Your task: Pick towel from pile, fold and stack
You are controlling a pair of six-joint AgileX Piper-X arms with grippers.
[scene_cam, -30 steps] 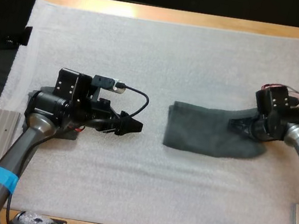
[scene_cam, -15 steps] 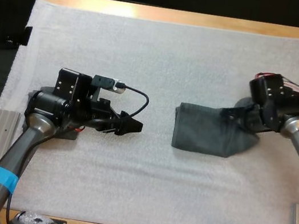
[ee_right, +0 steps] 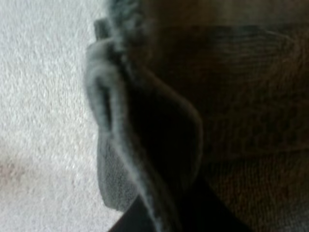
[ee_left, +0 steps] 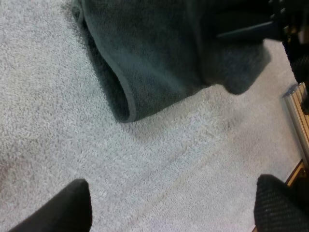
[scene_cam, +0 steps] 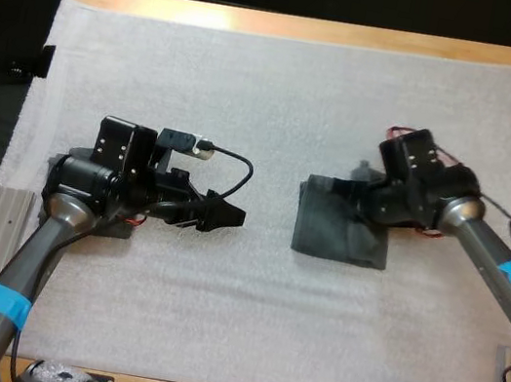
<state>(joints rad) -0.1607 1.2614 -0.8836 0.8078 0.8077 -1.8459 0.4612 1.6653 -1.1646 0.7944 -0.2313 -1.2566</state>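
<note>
Towel (scene_cam: 327, 235) folded over on mat (scene_cam: 251, 101), right hand (scene_cam: 361, 198) clamped on its edge — left hand (scene_cam: 234, 215) spread wide, empty.

Bright even light; glare on table (scene_cam: 227, 16) far edge; soft shadows.

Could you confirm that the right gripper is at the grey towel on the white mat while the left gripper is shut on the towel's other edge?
Not quite: the left gripper is not shut on the towel. The left wrist view shows it open over the white mat, clear of the towel's edge. The right gripper is indeed at the towel.
</note>
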